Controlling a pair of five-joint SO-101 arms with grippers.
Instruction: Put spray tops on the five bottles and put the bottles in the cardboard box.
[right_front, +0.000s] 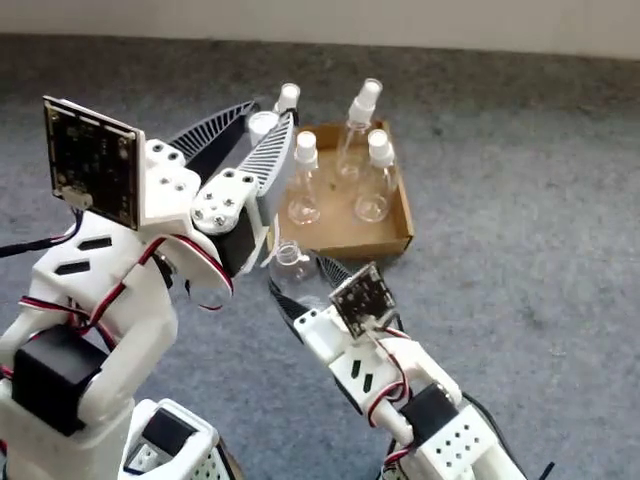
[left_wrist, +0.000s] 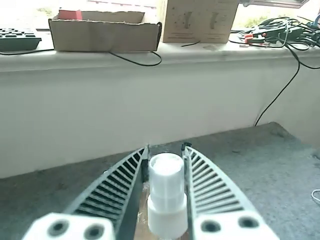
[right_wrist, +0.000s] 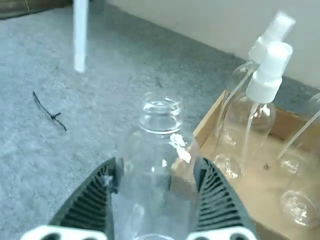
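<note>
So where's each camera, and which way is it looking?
High view: above and behind both arms, looking down at them and the cardboard box.
Left wrist view: on the left arm, facing the wall; its jaws clamp a spray top.
Right wrist view: on the right arm, facing the box; its jaws hold an open bottle.
Shared: high and right wrist views both show bottle and box.

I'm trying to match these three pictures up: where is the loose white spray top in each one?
High view: the spray top is held in the left tool, beside the cardboard box.
Left wrist view: close up, gripped in that tool.
Right wrist view: its thin tube hangs above the carpet, beyond the open bottle.
Shared landmark: the cardboard box, in the high and right wrist views.
</note>
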